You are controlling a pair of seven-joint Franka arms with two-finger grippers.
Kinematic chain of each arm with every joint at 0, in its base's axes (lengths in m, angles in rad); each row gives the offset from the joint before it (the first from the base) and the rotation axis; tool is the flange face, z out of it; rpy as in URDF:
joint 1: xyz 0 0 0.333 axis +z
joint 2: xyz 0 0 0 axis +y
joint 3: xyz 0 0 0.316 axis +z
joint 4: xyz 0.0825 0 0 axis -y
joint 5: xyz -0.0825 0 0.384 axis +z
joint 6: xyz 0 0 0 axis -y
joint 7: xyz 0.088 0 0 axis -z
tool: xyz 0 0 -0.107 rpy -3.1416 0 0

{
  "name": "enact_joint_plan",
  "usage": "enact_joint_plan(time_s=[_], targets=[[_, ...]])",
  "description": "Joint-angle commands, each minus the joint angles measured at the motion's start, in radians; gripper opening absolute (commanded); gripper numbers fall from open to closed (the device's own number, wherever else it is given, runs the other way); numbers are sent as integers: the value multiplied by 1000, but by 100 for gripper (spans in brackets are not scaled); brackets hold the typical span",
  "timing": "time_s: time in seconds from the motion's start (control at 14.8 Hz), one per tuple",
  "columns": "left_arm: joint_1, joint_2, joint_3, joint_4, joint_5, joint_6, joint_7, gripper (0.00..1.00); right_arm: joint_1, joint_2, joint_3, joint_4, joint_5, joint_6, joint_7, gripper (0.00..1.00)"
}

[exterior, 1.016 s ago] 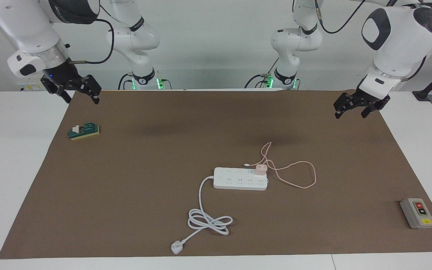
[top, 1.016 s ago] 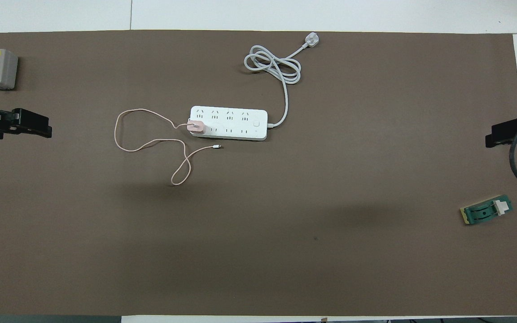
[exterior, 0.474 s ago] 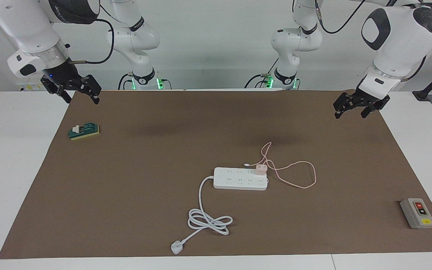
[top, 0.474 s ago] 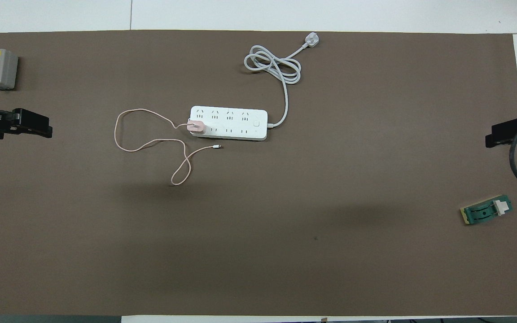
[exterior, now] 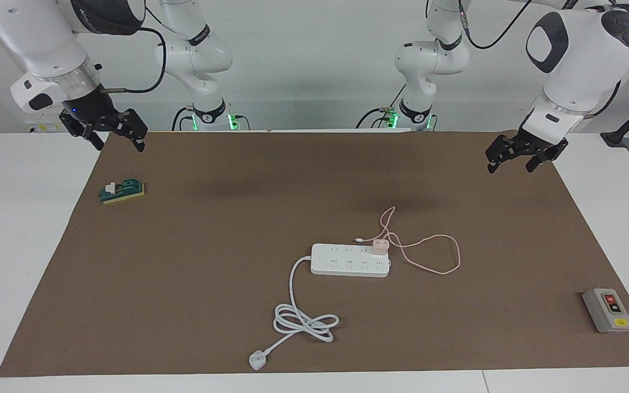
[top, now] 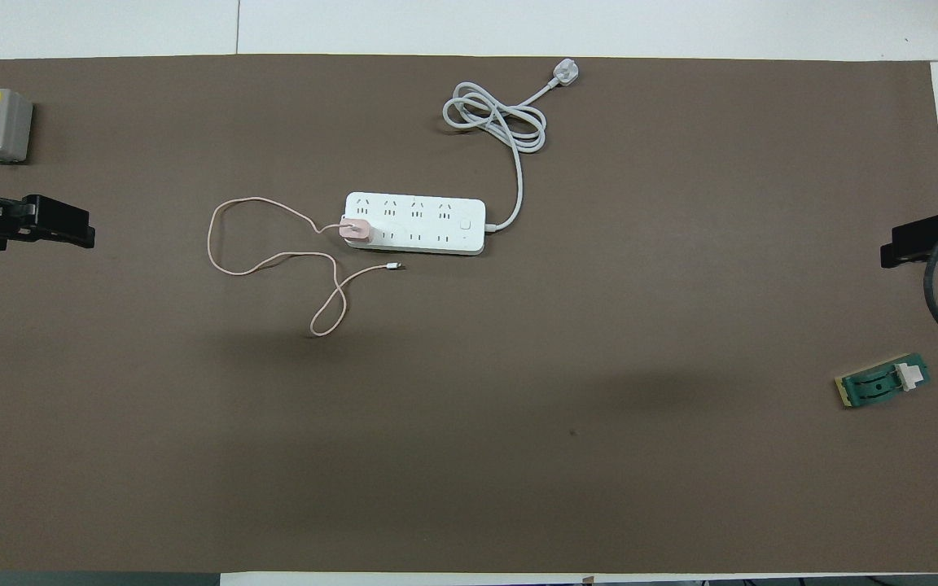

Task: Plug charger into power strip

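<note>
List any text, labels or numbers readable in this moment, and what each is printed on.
Nothing can be read for certain.
Grey button box: marks on its black and red buttons and yellow label, too small to read.
Robot arm joints: dark lettering, blurred.
Power strip, charger, green switch block: no text visible.

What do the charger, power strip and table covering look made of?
Charger: likely smooth pale-pink plastic, uniform cube seated on the strip.
Power strip: probably moulded white plastic; crisp edges, even finish.
Table covering: matte brown sheet, perhaps paper or felt; no glare.
</note>
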Motion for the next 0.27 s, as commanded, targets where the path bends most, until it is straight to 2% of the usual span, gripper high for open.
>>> enact_joint_plan(time_s=[0.0,0.2], targets=[[-6,10,6,17,21,6,10,100,-23,-7,19,-2,-12,6,-21,100],[-6,10,6,17,18,6,9,100,-24,-10,11,-2,-12,3,-22,100]])
